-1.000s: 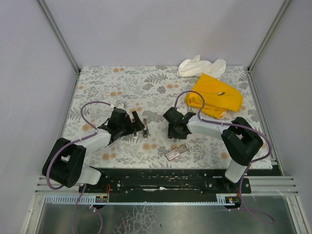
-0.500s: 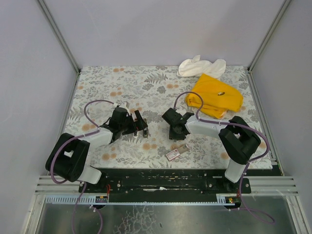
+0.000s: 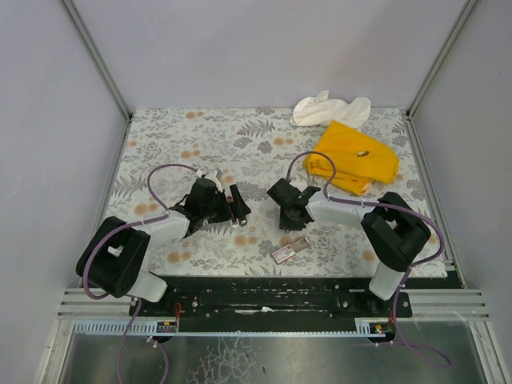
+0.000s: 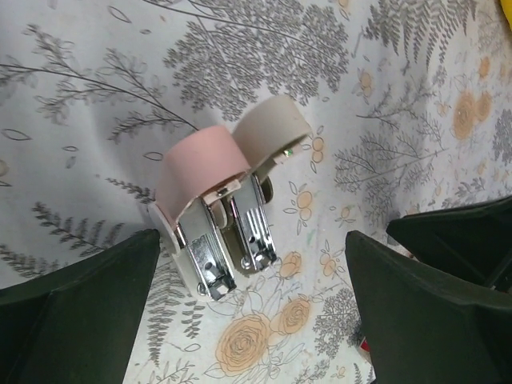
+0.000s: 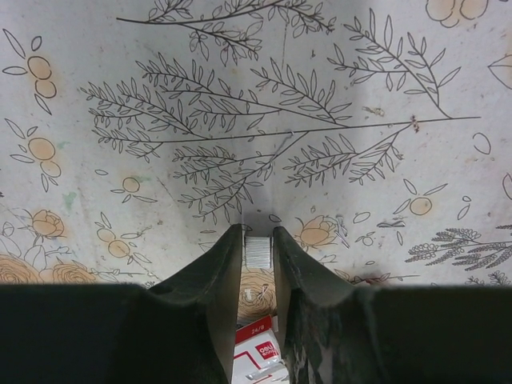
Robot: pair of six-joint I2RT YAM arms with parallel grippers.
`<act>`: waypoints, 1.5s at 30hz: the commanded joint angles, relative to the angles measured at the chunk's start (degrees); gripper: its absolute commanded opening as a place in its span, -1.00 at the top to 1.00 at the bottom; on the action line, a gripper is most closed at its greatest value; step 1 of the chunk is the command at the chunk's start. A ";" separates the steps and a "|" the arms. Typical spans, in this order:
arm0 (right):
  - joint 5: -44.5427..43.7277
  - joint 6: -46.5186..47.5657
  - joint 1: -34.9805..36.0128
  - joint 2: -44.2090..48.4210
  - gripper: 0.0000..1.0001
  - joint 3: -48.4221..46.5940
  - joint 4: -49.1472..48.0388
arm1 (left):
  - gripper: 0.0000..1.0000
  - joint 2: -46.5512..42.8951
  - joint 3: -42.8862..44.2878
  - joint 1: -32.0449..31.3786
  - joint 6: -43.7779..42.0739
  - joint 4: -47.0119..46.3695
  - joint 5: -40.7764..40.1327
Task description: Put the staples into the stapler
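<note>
The stapler (image 4: 220, 204) lies open on the floral table, its pink top and beige base splayed and the metal magazine showing. My left gripper (image 4: 252, 320) is open, its fingers wide to either side of the stapler's metal end; in the top view the left gripper (image 3: 230, 206) sits at the stapler (image 3: 237, 210). My right gripper (image 5: 258, 234) is shut on a short silver strip of staples (image 5: 258, 251) near its fingertips, low over the table. The staples box (image 5: 260, 352), red and white, lies just in front of it. In the top view the box (image 3: 290, 250) is below the right gripper (image 3: 286, 219).
A yellow cloth (image 3: 352, 157) with a small object on it lies at the back right, with a white cloth (image 3: 330, 109) behind it. Metal frame posts stand at the table's corners. A black rail (image 3: 272, 290) runs along the near edge.
My left gripper has moved right and closer, until its open fingers flank the stapler. The right gripper's jaws have narrowed onto the staple strip; that arm has barely shifted.
</note>
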State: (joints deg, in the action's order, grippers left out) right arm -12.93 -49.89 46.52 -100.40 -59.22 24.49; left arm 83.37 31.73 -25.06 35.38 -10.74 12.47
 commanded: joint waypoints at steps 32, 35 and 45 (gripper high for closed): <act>3.19 18.85 0.76 15.60 0.55 3.38 -5.52 | -1.00 -17.71 7.89 -6.08 0.16 20.26 -12.63; 5.11 21.22 0.75 14.54 0.55 2.10 -6.82 | -1.00 -19.19 11.96 -3.71 -2.87 25.37 -10.78; -0.33 11.91 0.85 7.88 0.27 -1.43 0.05 | -1.00 -19.15 24.05 2.07 -13.38 35.11 -8.87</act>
State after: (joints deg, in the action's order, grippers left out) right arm -9.58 -32.05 46.83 -91.20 -59.31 20.69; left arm 64.58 52.12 -24.14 28.18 19.35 3.38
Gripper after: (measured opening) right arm 0.308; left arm 0.997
